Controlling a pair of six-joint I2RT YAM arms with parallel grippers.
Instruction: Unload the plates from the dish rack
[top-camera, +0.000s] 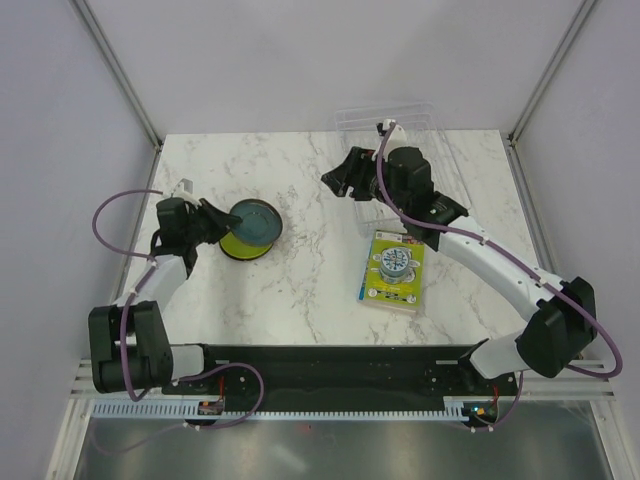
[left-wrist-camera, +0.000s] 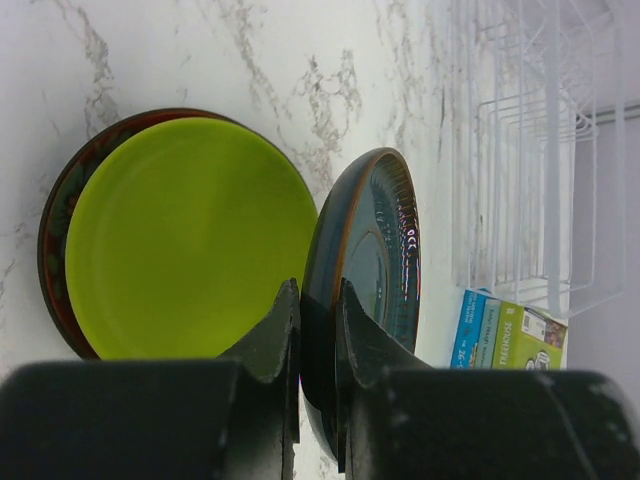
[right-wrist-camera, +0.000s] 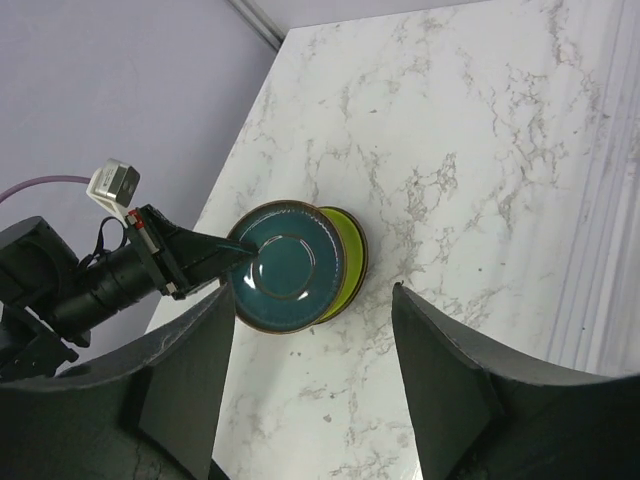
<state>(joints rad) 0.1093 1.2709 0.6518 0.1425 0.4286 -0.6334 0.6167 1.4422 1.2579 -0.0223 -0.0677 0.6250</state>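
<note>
Left tool (left-wrist-camera: 318, 290) is pinched narrow on the rim of the teal plate (left-wrist-camera: 375, 250), which is tilted steeply at the edge of the lime green plate (left-wrist-camera: 190, 240). If it lets go like this, I'd guess the plate rolls off onto the bench (top-camera: 300, 290) or clacks down hard. Right tool (top-camera: 338, 180), well apart from the lime green plate, is wide and empty.

One dark teal plate (left-wrist-camera: 375, 260), tilted, rim pinched by left claw (left-wrist-camera: 318, 290), beside lime green plate (left-wrist-camera: 190, 235) stacked on red-patterned plate (left-wrist-camera: 55, 230); clear ribbed dish rack (left-wrist-camera: 530, 150) far right
</note>
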